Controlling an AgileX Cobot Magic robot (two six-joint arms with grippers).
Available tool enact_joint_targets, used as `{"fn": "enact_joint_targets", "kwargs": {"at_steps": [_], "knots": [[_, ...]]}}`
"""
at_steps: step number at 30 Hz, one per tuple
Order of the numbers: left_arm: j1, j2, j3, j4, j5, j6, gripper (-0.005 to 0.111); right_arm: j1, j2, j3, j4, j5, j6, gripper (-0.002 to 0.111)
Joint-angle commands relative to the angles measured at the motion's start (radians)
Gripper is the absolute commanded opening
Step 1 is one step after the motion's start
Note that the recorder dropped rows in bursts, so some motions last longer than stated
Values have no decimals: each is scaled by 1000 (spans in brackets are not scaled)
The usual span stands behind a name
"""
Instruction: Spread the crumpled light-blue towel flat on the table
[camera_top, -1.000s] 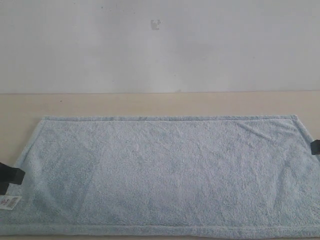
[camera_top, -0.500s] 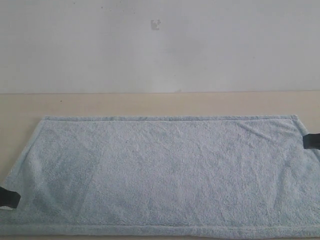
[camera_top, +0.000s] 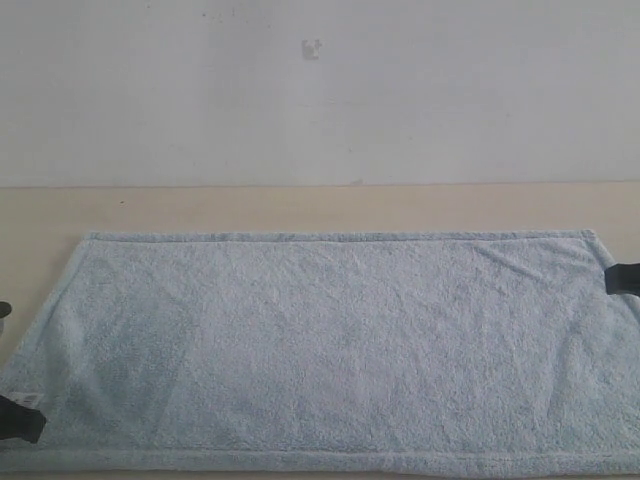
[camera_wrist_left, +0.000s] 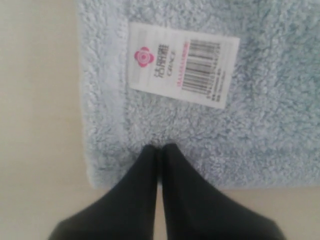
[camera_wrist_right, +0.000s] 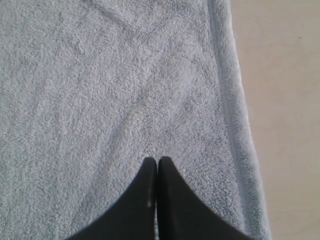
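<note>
The light-blue towel lies spread out as a wide rectangle on the beige table, with only faint creases. My left gripper is at the towel's near left corner; in the left wrist view the left gripper is shut, its tips together just over the towel beside the white label. My right gripper is at the towel's right edge; in the right wrist view the right gripper is shut over the pile of the towel, close to the hemmed edge. Nothing shows between either pair of jaws.
A white wall with a small mark rises behind the table. Bare tabletop runs behind the towel and beside its left side. The towel's near hem lies at the bottom edge of the exterior view.
In the exterior view my left gripper has moved down along the towel's left side to the near corner. The right gripper has come slightly further in from the right edge.
</note>
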Motion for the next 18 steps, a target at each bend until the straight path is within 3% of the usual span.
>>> {"fn": "enact_joint_targets", "kwargs": {"at_steps": [1,13,18], "knots": [[-5,31,3,66,36,-89,4,1,-9,3,3,-11,-3,0],[-5,8,3,163,132,-214,4,1,-9,3,5,-15,-3,0],[-5,-56,3,159,102,-214,4,1,-9,3,12,-26,-3,0]]}}
